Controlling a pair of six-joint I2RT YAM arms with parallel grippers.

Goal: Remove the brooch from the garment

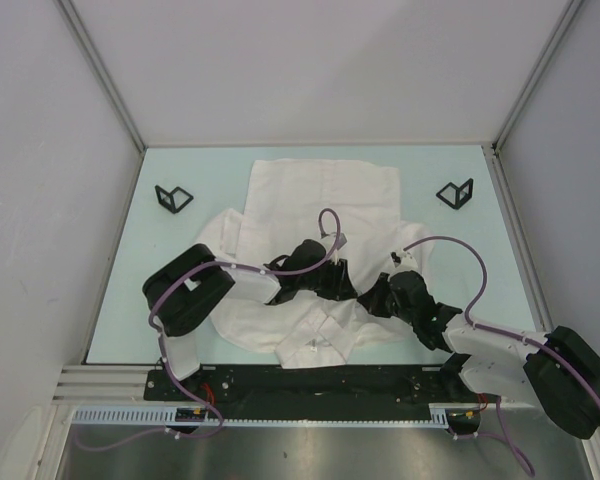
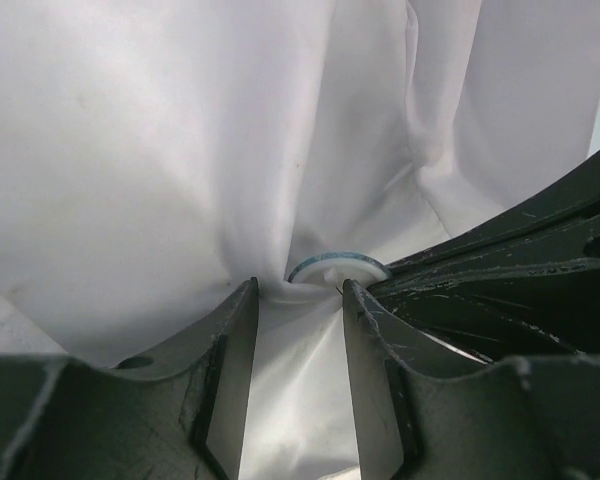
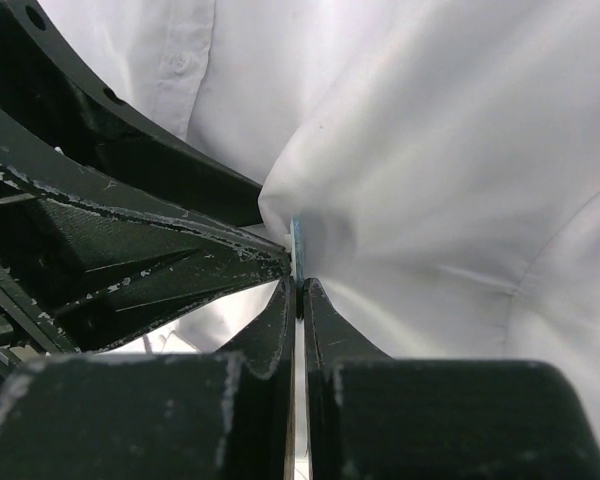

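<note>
Top external view, read left to right. One black triangular bracket point(image 1: 173, 198) stands on the pale green surface point(image 1: 210, 170), well to the left of the brooch and clear of the cloth. The garment point(image 1: 320, 190), a white collared shirt, lies spread at mid-surface and is rumpled where both arms reach in.

The left hand point(image 2: 300, 290) comes at the brooch from its left. Its fingers point(image 2: 235, 340) are parted by a moderate gap, with the tips pressed into puckered fabric and cloth running through the gap (whether that cloth is actually pinched cannot be told).

The brooch point(image 2: 338, 268), a small round white disc with a bluish rim, sits on the shirt amid gathered folds, just beside one left fingertip.

The right hand point(image 3: 298, 288) meets the brooch from the right. Its fingers are closed to a sliver and nip the disc's rim, which shows edge-on in the right wrist view.

A second black bracket point(image 1: 455, 192) stands well to the right of the brooch.
</note>
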